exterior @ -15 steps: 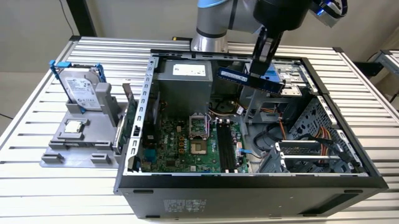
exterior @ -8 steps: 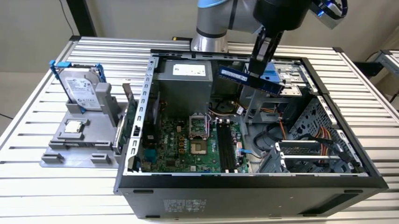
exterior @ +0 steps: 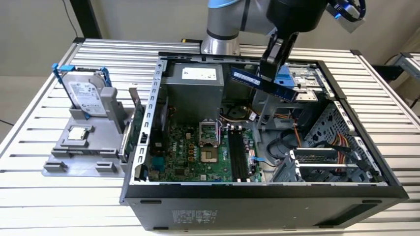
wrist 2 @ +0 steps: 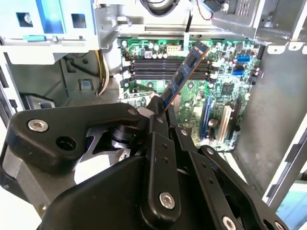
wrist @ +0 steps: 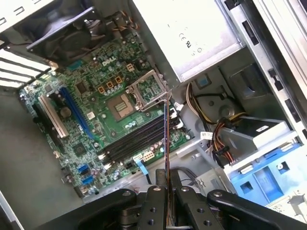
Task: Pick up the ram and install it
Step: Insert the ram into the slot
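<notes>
1. One gripper [exterior: 270, 69] is clamped on the ram [exterior: 262, 83], its fingers pinching one long edge of the stick.
2. The ram hangs in the air over the open computer case [exterior: 262, 196]. In the exterior view it slants, with its lower end toward the exterior view's right.
3. In both wrist views the ram [wrist 2: 184, 72] [wrist: 166, 143] juts out from the gripper [wrist 2: 160, 108] [wrist: 166, 191] above the motherboard [wrist 2: 225, 91]. It is well apart from the dark memory slots [wrist 2: 163, 64] and touches nothing else.
4. A small white sticker sits on the ram's face near its end toward the exterior view's left.
5. The power supply [exterior: 196, 73] and the hard drive [exterior: 85, 93], which stands in a grey holder outside the case, each carry a white label, and the case's near wall carries a printed one. Apart from a CE mark on the power supply, none of this print can be made out.
</notes>
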Action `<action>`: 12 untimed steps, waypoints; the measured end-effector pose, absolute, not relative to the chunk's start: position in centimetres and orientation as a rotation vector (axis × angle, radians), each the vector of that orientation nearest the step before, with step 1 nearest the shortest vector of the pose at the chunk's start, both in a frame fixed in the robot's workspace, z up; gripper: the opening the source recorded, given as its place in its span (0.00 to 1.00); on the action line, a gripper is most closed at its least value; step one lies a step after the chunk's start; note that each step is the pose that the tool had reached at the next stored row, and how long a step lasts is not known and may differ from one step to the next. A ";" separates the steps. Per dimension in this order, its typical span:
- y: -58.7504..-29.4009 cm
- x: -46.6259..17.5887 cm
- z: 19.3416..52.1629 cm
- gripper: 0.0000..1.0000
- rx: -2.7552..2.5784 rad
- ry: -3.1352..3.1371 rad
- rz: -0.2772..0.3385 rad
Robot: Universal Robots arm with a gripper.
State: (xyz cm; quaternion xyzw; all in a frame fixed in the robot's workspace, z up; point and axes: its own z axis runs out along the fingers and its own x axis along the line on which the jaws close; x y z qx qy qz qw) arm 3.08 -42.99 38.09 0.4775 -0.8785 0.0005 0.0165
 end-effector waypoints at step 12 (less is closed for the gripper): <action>-43.0 3.1 38.1 0.00 1.308 -2.820 -0.002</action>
